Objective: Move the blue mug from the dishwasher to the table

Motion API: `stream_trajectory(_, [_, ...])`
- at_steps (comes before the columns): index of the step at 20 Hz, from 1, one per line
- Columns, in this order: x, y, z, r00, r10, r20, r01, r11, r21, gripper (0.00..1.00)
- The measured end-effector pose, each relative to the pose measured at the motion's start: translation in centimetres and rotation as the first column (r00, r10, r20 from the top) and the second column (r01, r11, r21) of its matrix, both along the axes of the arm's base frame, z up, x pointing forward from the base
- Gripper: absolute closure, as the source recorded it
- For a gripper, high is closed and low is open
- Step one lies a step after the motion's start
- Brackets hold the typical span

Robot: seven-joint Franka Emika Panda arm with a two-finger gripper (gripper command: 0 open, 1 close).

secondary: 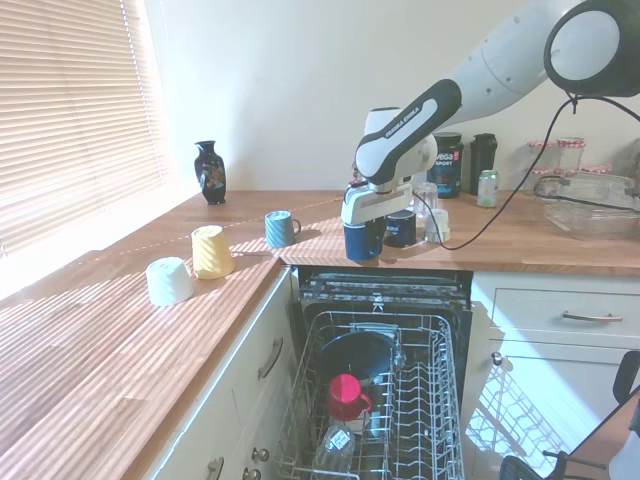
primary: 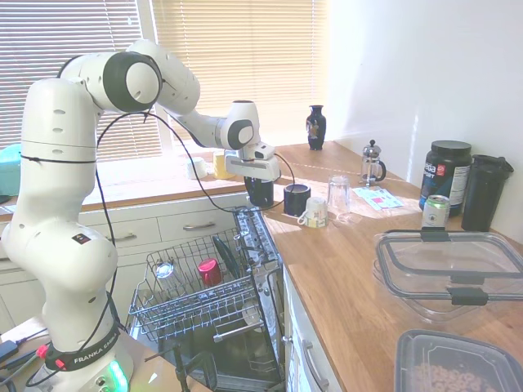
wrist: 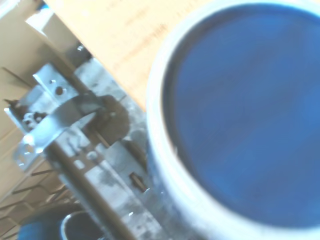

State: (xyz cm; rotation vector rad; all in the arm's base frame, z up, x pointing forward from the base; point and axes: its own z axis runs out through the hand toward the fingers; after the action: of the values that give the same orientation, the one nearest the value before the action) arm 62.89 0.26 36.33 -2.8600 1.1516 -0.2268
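the gripper (secondary: 364, 225) was clamped on the blue mug (secondary: 363, 240), which hung upside down directly below it, just at the table (secondary: 520, 245) edge above the open dishwasher (secondary: 385, 400), so the bare wood lay close beside.

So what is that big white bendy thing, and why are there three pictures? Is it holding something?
The big white thing is a robot arm. At its end is a gripper, like a hand with two fingers, and it holds a blue mug at the edge of the wooden table, just above the open dishwasher.

Two pictures come from cameras standing in the kitchen, on opposite sides of the arm. The third comes from a camera on the robot's wrist, looking straight down at the mug's upturned bottom, so it looks huge and blurry.

On the table you can also see a white cup and a yellow cup, both upside down, a paler blue mug and a dark vase. A red cup sits in the dishwasher rack.
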Motion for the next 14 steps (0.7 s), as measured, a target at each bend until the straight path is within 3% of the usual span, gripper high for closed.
stream_trajectory(14, [5.0, -3.0, -0.5, 0.998, 0.029, -0.048, -0.03, 0.999, -0.028, 1.0])
